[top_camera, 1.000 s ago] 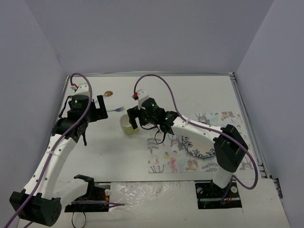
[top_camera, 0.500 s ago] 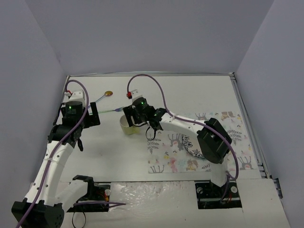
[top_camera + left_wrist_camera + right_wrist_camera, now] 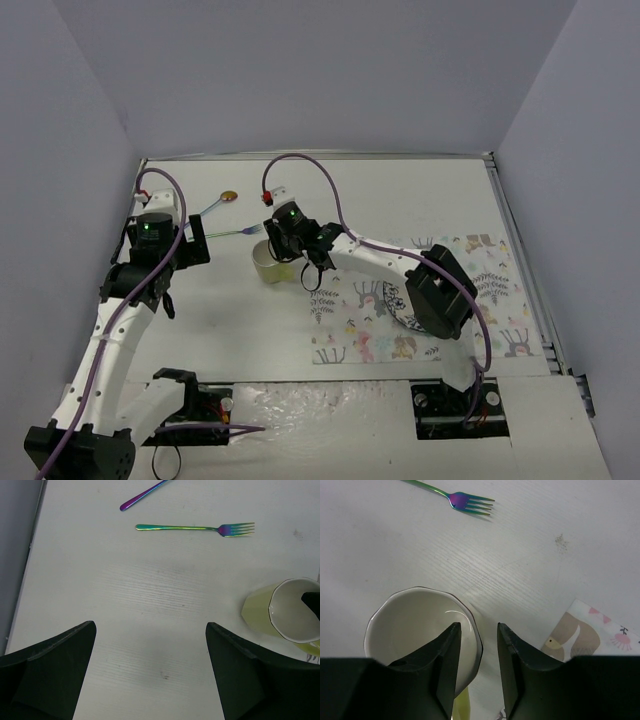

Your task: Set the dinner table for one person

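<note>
**Workcell status: right gripper at cup, left gripper idle**

**Table.** The white dinner table [image 3: 420, 195] fills the floor of the grey-walled enclosure. Both arm bases stand at its near edge. A thin metal strip runs along its right side.

**Right gripper.** The right gripper [image 3: 479, 630] sits over the yellow-green cup [image 3: 415, 625], which stands upright left of centre, just off the left edge of the mat [image 3: 490, 260]. The jaws stand a little apart, astride the cup's right rim, with one finger over the white interior and the other outside the wall. Contact with the rim cannot be told.

**Left gripper.** The left gripper [image 3: 150, 625] hovers above bare table to the left of the cup. Its jaws are spread wide and hold nothing.

**Other items.**
- The iridescent fork [image 3: 195, 528] lies flat beyond the cup, tines pointing right.
- The spoon [image 3: 222, 200] lies just beyond the fork, with its gold bowl at the far end.
- The mat, printed with pastel animals and leaves, lies at the right. It bears a patterned plate [image 3: 398, 308], partly hidden by the right arm.
</note>
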Motion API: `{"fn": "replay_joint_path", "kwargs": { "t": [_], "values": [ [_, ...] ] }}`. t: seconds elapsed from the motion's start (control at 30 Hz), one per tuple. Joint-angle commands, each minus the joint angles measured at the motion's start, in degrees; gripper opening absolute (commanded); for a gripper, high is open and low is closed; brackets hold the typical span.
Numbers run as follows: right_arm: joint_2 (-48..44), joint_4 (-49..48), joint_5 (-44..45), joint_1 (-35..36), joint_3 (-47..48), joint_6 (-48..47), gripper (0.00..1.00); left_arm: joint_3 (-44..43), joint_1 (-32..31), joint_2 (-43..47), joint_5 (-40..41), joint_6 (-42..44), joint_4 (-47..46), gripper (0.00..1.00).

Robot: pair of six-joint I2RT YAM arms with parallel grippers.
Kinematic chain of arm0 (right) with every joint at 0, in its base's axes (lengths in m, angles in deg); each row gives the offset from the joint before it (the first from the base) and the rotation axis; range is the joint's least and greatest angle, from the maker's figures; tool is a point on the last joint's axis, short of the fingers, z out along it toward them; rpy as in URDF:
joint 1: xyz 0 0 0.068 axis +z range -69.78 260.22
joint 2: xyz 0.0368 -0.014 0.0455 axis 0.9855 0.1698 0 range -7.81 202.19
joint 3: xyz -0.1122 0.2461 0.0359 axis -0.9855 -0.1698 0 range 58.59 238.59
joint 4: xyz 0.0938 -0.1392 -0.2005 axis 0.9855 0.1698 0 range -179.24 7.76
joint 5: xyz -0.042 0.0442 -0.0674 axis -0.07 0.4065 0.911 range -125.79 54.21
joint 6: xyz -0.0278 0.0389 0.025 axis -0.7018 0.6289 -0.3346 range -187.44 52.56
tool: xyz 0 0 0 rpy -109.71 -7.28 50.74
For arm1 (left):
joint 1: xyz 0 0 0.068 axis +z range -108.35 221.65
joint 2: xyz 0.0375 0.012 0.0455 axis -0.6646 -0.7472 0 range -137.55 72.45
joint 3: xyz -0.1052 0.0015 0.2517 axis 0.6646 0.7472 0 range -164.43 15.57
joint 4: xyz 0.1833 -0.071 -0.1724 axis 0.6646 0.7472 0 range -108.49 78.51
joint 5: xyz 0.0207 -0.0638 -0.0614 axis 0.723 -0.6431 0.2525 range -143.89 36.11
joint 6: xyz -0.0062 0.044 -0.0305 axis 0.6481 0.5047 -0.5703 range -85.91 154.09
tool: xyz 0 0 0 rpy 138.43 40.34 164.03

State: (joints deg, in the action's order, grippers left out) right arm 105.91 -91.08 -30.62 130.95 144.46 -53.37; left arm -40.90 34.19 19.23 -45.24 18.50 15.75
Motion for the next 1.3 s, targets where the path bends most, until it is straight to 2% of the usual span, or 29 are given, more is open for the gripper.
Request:
{"fn": "replay_joint_path", "kwargs": {
  "t": [0.0,0.1,0.27,0.53,0.7,0.97,1.1,1.27],
  "values": [
    [0.0,0.6,0.8,0.4,3.9,-0.2,0.30,-0.7,0.3,1.2,0.6,0.8,-1.5,0.88],
    [0.2,1.3,0.8,0.4,4.3,-0.6,0.25,-0.7,0.3,1.4,0.5,0.8,-1.5,0.88],
    [-1.1,1.6,1.3,0.4,4.4,-1.3,0.00,-0.7,0.4,1.5,0.4,0.8,-1.6,0.88],
    [-8.3,6.1,3.6,-0.9,4.5,-4.0,0.00,-0.6,0.4,1.8,-0.1,0.8,-1.6,0.88],
    [-16.8,10.3,5.5,-6.3,1.2,-7.2,0.00,-0.6,0.4,2.1,-0.8,0.7,-1.6,0.88],
    [-30.9,17.2,2.7,-23.0,-6.2,-13.0,0.00,-0.6,0.3,2.8,-2.1,0.7,-2.0,0.88],
    [-36.6,18.5,-4.1,-37.1,-8.7,-18.2,0.00,-0.5,0.3,2.8,-3.1,0.6,-2.1,0.88],
    [-37.1,21.6,-13.6,-52.9,-6.7,-26.4,0.00,-0.2,0.3,3.3,-3.6,0.7,-2.2,0.89]
  ]
}}
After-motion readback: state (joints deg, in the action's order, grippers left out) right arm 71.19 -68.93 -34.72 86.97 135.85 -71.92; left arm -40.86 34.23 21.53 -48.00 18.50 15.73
